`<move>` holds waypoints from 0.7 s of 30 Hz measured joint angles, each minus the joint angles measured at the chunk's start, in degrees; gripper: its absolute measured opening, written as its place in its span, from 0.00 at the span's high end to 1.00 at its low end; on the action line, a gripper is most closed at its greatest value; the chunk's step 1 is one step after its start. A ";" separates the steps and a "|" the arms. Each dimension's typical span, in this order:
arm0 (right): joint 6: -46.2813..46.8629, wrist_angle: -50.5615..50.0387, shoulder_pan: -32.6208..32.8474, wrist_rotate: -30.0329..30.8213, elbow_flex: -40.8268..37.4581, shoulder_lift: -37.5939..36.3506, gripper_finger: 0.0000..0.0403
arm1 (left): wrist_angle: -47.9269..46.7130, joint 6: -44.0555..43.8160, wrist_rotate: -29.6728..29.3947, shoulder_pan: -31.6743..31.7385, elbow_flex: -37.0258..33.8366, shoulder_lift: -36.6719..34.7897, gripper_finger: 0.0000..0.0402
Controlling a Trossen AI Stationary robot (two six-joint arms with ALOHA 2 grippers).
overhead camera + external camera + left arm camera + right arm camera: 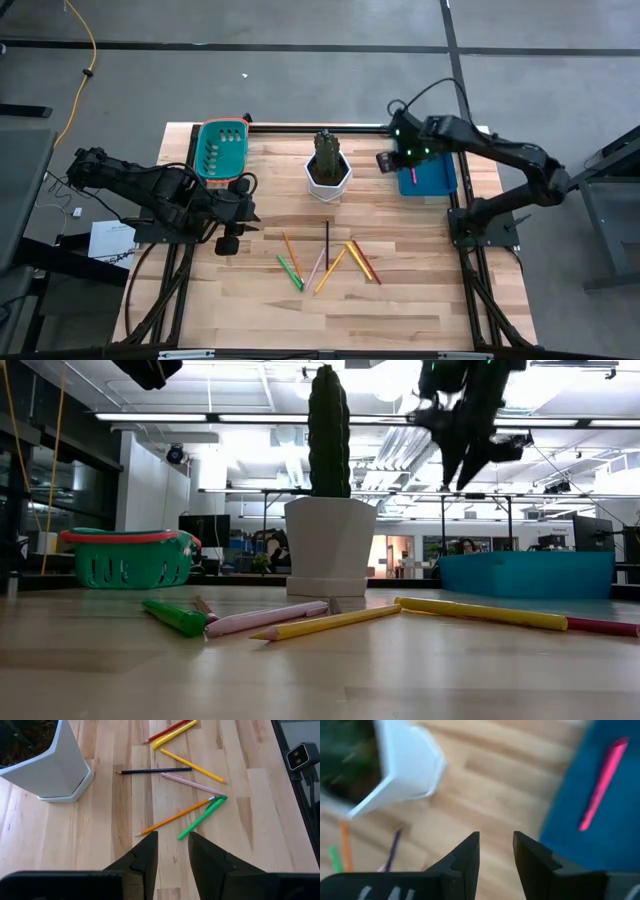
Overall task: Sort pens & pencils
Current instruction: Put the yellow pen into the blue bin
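Several pens and pencils lie flat in a loose fan on the wood table, in front of the cactus pot. Among them are a green pen (290, 270) (202, 816), a pale pink pen (192, 783), an orange pencil (175, 816), a dark pencil (326, 243) (155, 770), a yellow pencil and a yellow pen (192, 766) (325, 622). One bright pink pen (602, 782) (412, 177) lies in the blue tray (432, 178). My left gripper (228, 242) (172, 850) hovers open, left of the fan. My right gripper (385, 160) (496, 850) hangs open in the air between the pot and the tray.
A white hexagonal pot with a cactus (328, 172) (329, 510) stands at the table's far middle. A green basket with an orange rim (222, 150) (128, 557) sits at the far left. The nearest quarter of the table is bare wood.
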 joint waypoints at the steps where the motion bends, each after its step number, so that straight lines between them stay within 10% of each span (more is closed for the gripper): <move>1: 1.14 -0.01 2.11 0.00 0.00 -0.58 0.73 | 0.02 -0.32 0.02 0.00 0.00 0.00 0.76; 21: 29.32 12.98 43.33 15.01 0.00 0.67 0.73 | 6.30 -5.89 4.76 -0.02 0.02 0.04 0.76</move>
